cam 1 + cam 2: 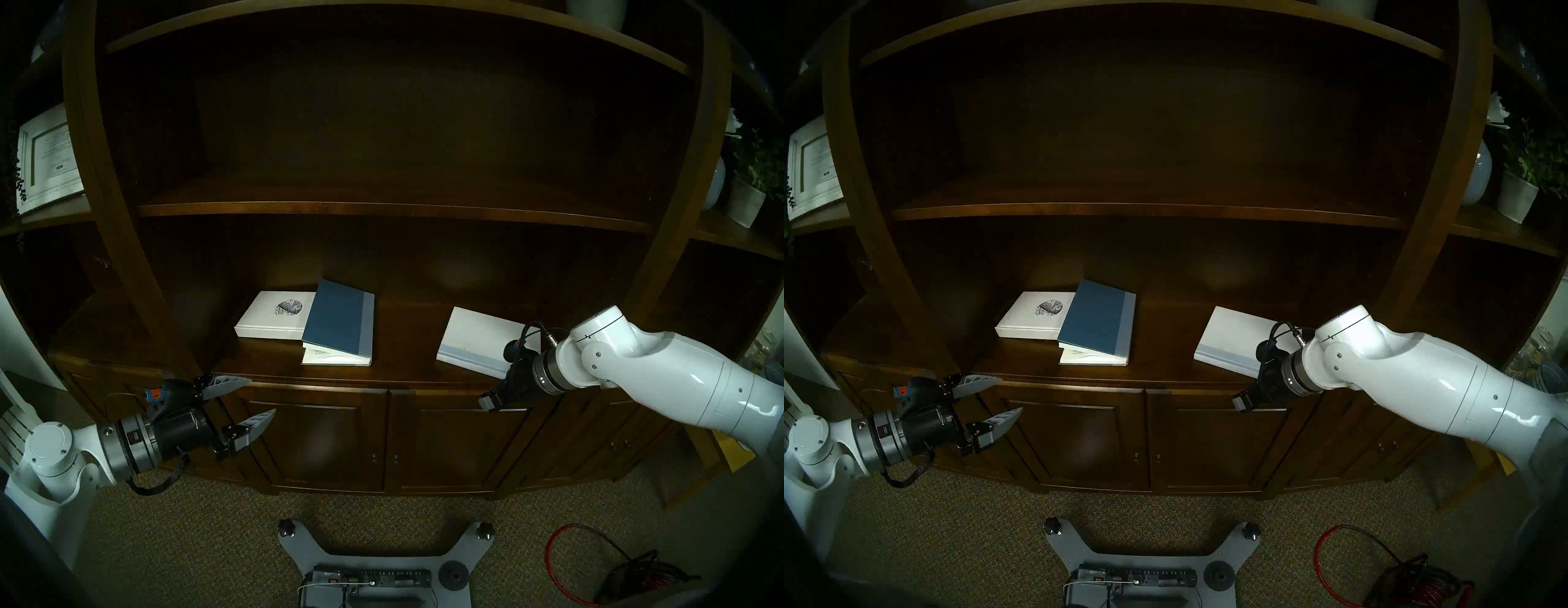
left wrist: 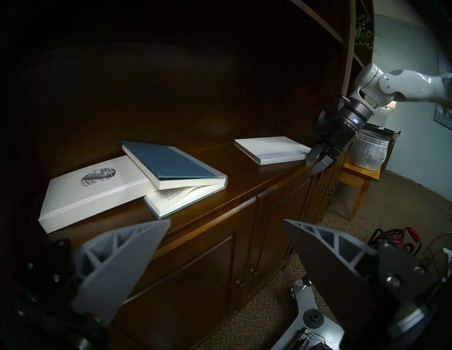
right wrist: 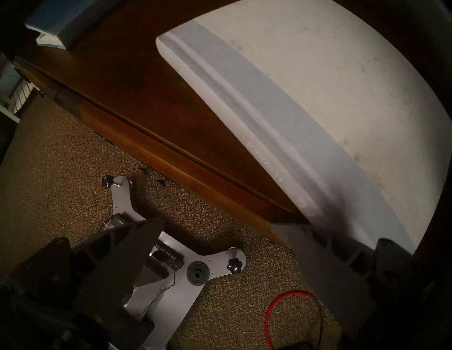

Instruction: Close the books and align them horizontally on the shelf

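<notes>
On the dark wooden shelf (image 1: 407, 352) lie three books. The white speckled one (image 1: 271, 316) is closed at the left. The blue book (image 1: 339, 322) overlaps its right edge and gapes part open, with text pages (image 2: 171, 195) showing. A plain white book (image 1: 475, 339) lies closed and skewed at the right. My left gripper (image 1: 262, 395) is open in front of the ledge's left part, above its level, holding nothing. My right gripper (image 1: 488, 403) is open at the ledge's front edge, pointing down beside the plain white book's (image 3: 318, 85) near corner, with my base and carpet seen between its fingers.
Panelled cabinet doors (image 1: 314, 441) sit under the ledge, a thinner shelf board (image 1: 382, 208) above it. A white-framed picture (image 1: 46, 161) stands far left, a potted plant (image 1: 751, 187) far right. My base (image 1: 373, 564) and a red cable (image 1: 564, 564) lie on the carpet.
</notes>
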Controlling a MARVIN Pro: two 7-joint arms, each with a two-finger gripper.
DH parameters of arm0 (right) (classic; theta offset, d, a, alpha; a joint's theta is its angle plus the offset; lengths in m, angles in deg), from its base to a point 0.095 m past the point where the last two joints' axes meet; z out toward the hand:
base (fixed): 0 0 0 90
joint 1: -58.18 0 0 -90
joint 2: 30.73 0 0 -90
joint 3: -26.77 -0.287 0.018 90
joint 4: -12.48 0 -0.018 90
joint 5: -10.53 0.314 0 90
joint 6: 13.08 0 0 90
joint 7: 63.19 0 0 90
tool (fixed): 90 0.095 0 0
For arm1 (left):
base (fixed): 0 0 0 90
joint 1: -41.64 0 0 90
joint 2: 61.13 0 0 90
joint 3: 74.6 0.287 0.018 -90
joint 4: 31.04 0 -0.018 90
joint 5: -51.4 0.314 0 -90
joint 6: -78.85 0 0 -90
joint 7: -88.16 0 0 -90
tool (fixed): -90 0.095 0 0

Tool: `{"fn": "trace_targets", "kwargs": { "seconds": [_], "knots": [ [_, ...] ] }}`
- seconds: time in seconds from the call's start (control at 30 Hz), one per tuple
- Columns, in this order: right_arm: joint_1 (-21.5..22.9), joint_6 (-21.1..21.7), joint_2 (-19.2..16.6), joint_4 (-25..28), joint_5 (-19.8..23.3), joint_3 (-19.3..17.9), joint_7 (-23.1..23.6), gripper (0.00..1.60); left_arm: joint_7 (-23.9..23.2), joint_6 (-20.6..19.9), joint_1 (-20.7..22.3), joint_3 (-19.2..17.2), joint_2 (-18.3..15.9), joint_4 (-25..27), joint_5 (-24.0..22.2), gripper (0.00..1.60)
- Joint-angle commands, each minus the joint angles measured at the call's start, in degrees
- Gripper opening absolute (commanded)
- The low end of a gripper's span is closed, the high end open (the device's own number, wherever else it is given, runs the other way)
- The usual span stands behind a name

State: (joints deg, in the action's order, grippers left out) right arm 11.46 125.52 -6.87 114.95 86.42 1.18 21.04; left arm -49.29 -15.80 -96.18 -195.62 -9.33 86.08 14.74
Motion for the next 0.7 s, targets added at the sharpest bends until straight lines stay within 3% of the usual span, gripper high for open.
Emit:
{"fn": "trace_targets", "kwargs": {
  "seconds": [0.0, 0.23, 0.67],
  "knots": [
    [4.44, 0.68, -1.29, -0.78, -1.54, -3.00, -0.33, 1.60, -0.10, 0.27, 0.56, -0.61, -0.01, 0.96, -0.50, 1.60],
    [5.60, 1.51, -0.51, -2.40, -2.10, -3.29, 0.23, 1.60, -0.10, 0.27, 0.57, -0.61, -0.01, 0.96, -0.49, 1.60],
    [7.07, 2.02, 5.84, -7.88, -5.51, -1.73, 2.10, 1.60, -0.13, 0.25, 0.54, -0.67, 0.04, 1.02, -0.56, 1.60]
  ]
}}
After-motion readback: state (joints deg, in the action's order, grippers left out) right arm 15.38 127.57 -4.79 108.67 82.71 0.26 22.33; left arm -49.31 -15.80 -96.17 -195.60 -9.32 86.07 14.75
